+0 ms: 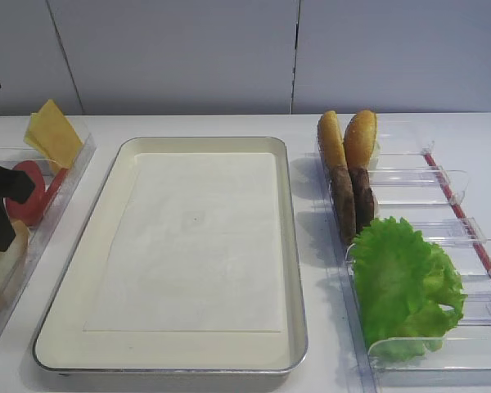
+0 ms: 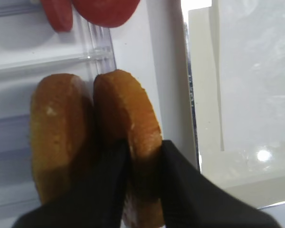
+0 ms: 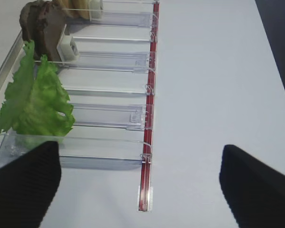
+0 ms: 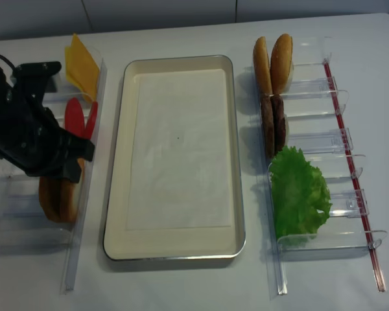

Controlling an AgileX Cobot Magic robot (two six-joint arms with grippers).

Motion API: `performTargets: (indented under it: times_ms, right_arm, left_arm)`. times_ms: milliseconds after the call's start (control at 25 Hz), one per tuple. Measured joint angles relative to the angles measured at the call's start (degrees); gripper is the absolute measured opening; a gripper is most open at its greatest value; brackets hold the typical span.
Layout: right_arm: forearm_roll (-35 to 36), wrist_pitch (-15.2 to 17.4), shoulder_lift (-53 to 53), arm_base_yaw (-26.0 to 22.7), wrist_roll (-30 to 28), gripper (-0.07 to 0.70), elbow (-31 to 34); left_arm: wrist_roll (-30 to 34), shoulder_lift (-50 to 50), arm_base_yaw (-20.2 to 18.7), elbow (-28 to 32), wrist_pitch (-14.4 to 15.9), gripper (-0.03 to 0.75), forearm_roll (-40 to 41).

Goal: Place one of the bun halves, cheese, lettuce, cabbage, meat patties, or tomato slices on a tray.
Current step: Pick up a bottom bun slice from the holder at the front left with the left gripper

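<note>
My left gripper (image 2: 143, 147) is shut on a golden-brown bun half (image 2: 126, 104) standing on edge in the left bin, one finger on each face. A second bun half (image 2: 54, 128) stands just left of it. From above, the gripper (image 4: 65, 170) covers the buns' tops. Red tomato slices (image 4: 74, 116) and yellow cheese (image 4: 81, 65) sit farther back in that bin. The cream tray (image 4: 236, 194) lies in the middle with only its paper liner. Lettuce (image 4: 298, 194) and meat patties (image 4: 272, 123) stand in the right bins. My right gripper (image 3: 140, 190) hangs open over bare table. Cabbage is out of view.
Two more orange bun halves (image 4: 272, 61) stand on edge at the back of the right clear bin rack (image 4: 330, 139), which has a red strip (image 3: 149, 118) along its outer side. The left bin's wall (image 4: 84, 214) runs close beside the tray's left rim.
</note>
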Motion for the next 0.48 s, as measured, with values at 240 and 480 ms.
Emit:
performTargets:
  times_ms: [240,480]
  right_arm:
    - [0.00,0.00,0.00,0.00,0.00,0.693,0.00]
    - [0.00,0.00,0.00,0.00,0.00,0.693,0.00]
  left_arm:
    - [-0.74,0.00,0.09,0.00,0.00,0.143,0.00]
    - [-1.78,-0.48,0.09,0.00,0.43,0.136,1.63]
